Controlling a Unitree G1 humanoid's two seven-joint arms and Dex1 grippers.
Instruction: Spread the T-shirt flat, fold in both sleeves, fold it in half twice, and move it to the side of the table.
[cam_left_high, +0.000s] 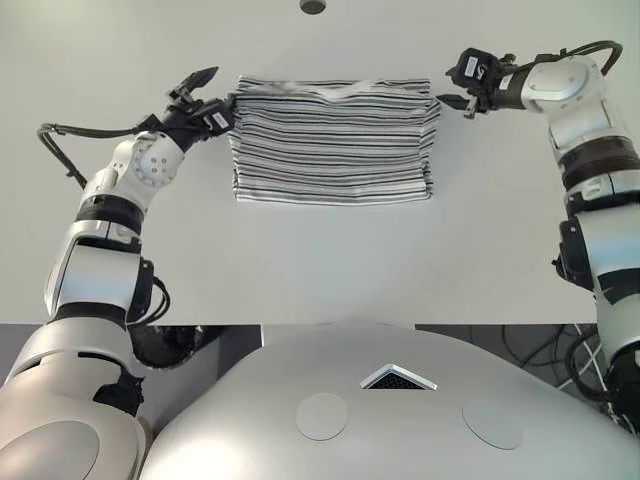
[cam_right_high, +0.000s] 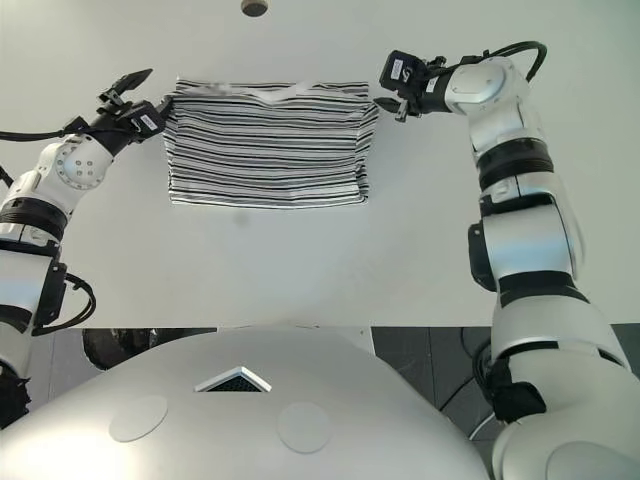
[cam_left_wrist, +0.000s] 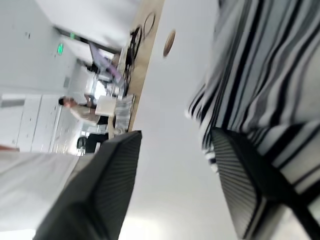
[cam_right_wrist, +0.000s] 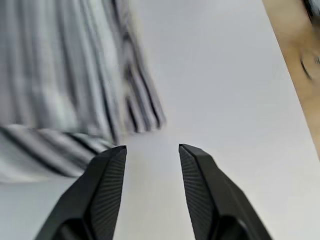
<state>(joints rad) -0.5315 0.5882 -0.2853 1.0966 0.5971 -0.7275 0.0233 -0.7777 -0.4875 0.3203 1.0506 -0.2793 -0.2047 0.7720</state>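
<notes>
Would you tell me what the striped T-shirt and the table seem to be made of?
T-shirt: soft knit fabric, likely cotton; it lies in limp folded layers with rumpled edges. Table: smooth matte white top, probably laminate; even, with no visible grain.

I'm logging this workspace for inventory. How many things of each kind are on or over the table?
Striped T-shirt: 1
Grippers: 2 (left gripper, right gripper)
Round table grommet: 1
Total: 4
</notes>
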